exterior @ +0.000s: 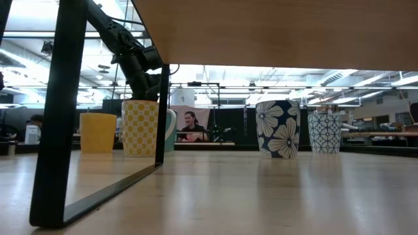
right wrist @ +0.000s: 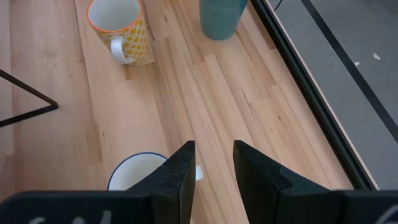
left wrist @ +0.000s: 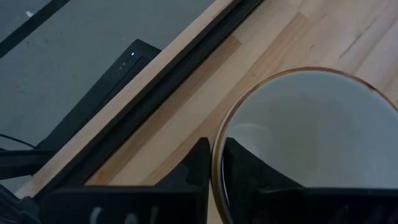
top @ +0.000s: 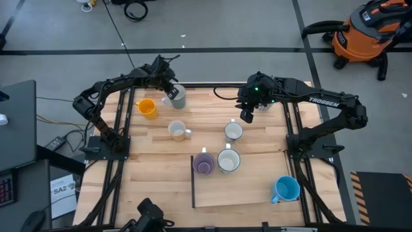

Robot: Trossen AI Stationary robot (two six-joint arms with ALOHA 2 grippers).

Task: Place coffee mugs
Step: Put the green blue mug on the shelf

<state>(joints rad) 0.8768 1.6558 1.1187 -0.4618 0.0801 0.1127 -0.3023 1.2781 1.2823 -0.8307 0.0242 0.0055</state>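
We find the left gripper [top: 170, 92] at the far edge of the table [top: 161, 174], clamped on the rim of a grey-green mug [top: 177, 97]. The left wrist view shows one finger inside the wall and one outside, pinching the rim [left wrist: 214, 163]. The mug stands just beside the orange mug [top: 147, 107].

The right gripper [top: 247, 115] hovers over the far middle of the table, fingers parted and holding nothing; a blue-rimmed white mug [right wrist: 138, 172] sits just below and ahead of it.

The remaining mugs are spread out: a yellow-patterned one [top: 178, 131] left of centre, a purple one [top: 205, 164] touching or nearly touching a white one [top: 228, 160] beside the thin black frame [top: 193, 181], and a blue one [top: 286, 189] near the right front.

Risks, in our judgement:
- A one-wall pinch may let the mug swing or slip on lifting; the grip sits off-centre.
- The orange mug is close enough to be clipped if the carried mug tilts.
- The table's far edge is near; a dropped mug could roll off.
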